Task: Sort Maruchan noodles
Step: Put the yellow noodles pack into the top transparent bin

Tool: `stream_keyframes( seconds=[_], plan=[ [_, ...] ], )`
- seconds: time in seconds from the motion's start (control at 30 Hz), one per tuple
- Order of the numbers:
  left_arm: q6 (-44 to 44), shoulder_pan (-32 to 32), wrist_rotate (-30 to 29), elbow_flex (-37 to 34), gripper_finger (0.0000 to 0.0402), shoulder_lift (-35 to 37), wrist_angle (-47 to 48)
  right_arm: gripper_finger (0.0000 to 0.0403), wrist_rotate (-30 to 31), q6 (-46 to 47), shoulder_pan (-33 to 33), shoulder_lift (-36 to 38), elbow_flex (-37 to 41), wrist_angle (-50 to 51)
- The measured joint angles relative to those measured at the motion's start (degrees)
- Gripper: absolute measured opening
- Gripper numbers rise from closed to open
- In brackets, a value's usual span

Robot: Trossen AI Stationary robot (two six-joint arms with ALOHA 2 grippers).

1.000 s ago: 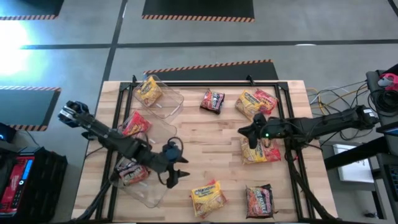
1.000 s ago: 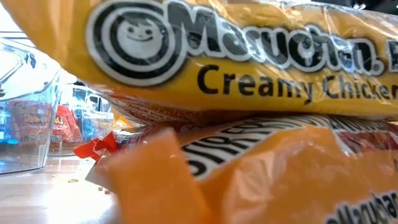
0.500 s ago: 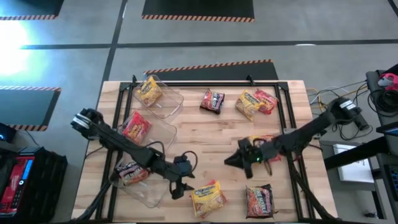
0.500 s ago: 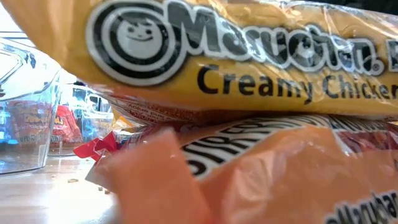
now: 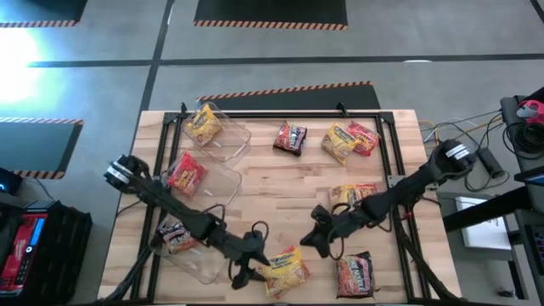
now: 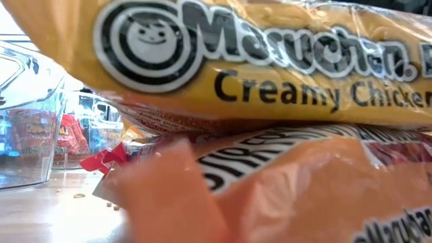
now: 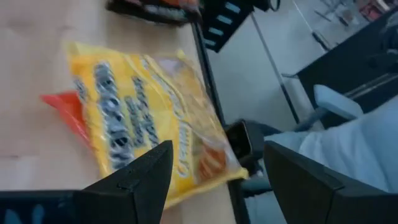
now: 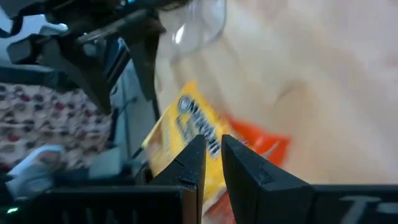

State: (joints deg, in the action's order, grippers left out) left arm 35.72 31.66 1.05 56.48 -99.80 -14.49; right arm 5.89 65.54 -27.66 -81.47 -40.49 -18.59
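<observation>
Yellow packet (image 5: pixel 285 269), flat on red packet, near front edge.
Long axis runs left gripper (image 5: pixel 246 270) to right gripper (image 5: pixel 316 240), far end tilted rearward. Left gripper released, fingers spread, at packet's end, contact unclear; right gripper clenched, empty, just beyond opposite corner.

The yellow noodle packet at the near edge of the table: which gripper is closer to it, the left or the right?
Left. The left gripper, open, sits right at the yellow noodle packet, at its left edge. The right gripper, shut, is a little away, beyond the packet's far right corner.
</observation>
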Motion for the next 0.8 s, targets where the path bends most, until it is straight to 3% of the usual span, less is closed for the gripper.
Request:
stream_keyframes(
  seconds=[0.1,0.33,0.53,0.8],
  plan=[
    [0.42,1.09,0.30,0.53,0.0232,-1.73,-2.55,0.0043,-4.07,0.93,-0.59,-1.02,-1.49,-0.03],
    [0.58,2.08,0.66,2.76,0.0232,-5.26,-2.55,0.0043,-4.86,0.75,-3.16,-5.74,-6.00,0.05],
    [0.89,3.19,1.04,3.57,0.0232,-7.00,-2.70,0.0043,-7.63,6.93,-3.95,-11.90,-11.10,0.85],
    [-0.28,4.34,1.32,4.96,0.0233,-8.68,-5.23,0.0043,-9.50,7.20,-4.13,-14.76,-17.85,13.62]
  ],
)
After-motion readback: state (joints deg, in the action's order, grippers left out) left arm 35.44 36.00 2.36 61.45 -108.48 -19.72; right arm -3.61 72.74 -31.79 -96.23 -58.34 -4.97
